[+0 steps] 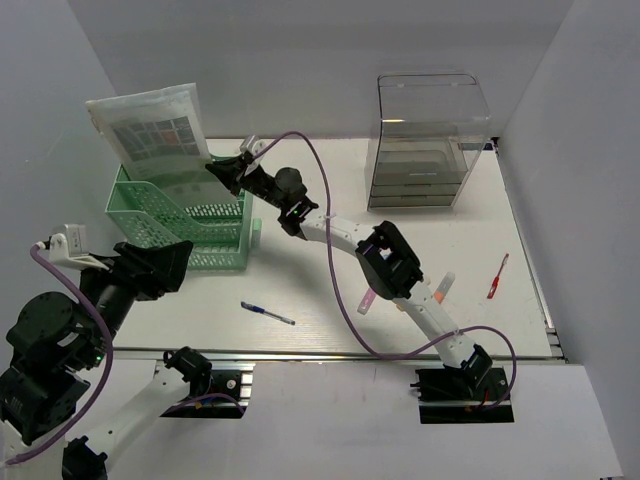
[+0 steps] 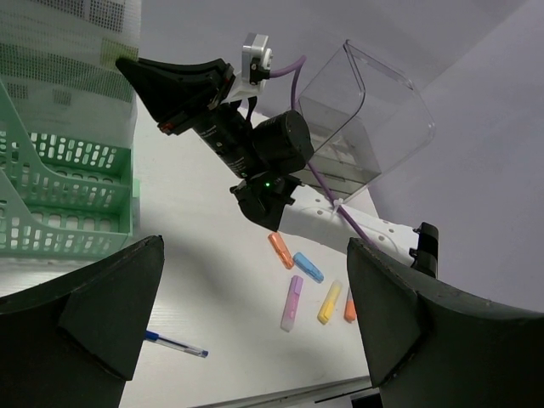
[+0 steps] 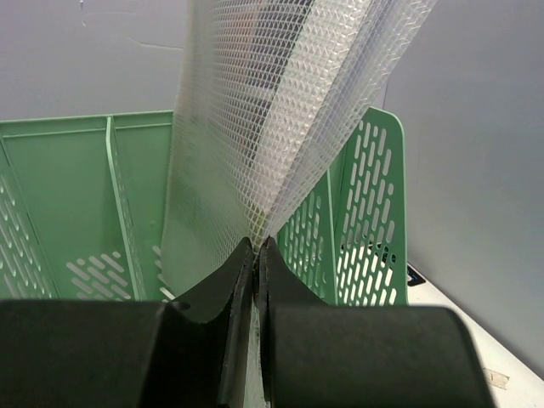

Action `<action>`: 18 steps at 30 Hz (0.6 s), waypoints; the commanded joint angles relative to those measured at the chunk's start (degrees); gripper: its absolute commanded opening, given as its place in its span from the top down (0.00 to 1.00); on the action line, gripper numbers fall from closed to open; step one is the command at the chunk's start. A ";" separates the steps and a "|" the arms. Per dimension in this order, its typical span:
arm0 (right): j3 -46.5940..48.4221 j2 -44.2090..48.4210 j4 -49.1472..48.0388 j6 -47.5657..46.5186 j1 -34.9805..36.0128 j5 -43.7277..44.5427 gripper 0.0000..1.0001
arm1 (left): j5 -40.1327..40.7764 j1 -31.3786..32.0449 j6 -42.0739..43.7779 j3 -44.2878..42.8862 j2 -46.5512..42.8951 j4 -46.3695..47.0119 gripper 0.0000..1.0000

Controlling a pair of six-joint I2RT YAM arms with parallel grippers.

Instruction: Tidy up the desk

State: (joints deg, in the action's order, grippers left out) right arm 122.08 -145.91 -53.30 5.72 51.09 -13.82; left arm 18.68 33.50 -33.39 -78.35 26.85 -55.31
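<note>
The desk (image 1: 450, 240) is a white tabletop. My right gripper (image 1: 218, 172) reaches to the far left and is shut on the right edge of a translucent mesh document pouch (image 1: 150, 130). The pouch stands upright over the green file organizer (image 1: 190, 225). In the right wrist view the jaws (image 3: 257, 246) pinch the pouch (image 3: 272, 110) above a slot of the organizer (image 3: 76, 187). My left gripper (image 1: 185, 265) hovers open in front of the organizer, nothing between its fingers (image 2: 425, 331). Below it lie a blue pen (image 2: 174, 343) and several highlighters, among them a purple one (image 2: 291, 302).
A clear drawer unit (image 1: 425, 140) stands at the back right. A red pen (image 1: 497, 277) lies near the right edge. The blue pen (image 1: 267, 313) lies near the front rail. Highlighters lie under my right arm, the purple one (image 1: 366, 298) showing. Grey walls enclose the desk.
</note>
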 commanded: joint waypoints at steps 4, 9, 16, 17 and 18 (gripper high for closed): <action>2.81 -1.05 -7.43 -0.44 1.03 1.26 1.00 | 0.48 0.17 0.87 -0.58 0.92 -0.33 0.02; 2.72 -1.14 -7.43 -0.62 1.11 1.43 1.00 | 0.75 0.17 0.87 -0.58 0.75 -0.68 0.02; -0.52 -0.34 -6.56 -2.46 1.29 0.47 1.00 | 0.57 0.69 0.87 -0.58 0.57 -0.59 0.02; -0.88 -0.17 -6.56 -2.81 1.29 0.47 1.00 | 0.57 0.69 0.87 -0.58 0.57 -0.68 0.02; -1.23 -0.08 -6.56 -3.08 1.38 0.55 1.00 | 0.66 0.69 0.78 -0.58 0.57 -0.68 0.02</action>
State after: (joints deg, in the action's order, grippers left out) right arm 121.64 -147.20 -55.20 4.45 51.68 -13.45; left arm 18.87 33.82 -33.26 -78.35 26.85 -55.46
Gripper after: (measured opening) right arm 0.077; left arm 0.978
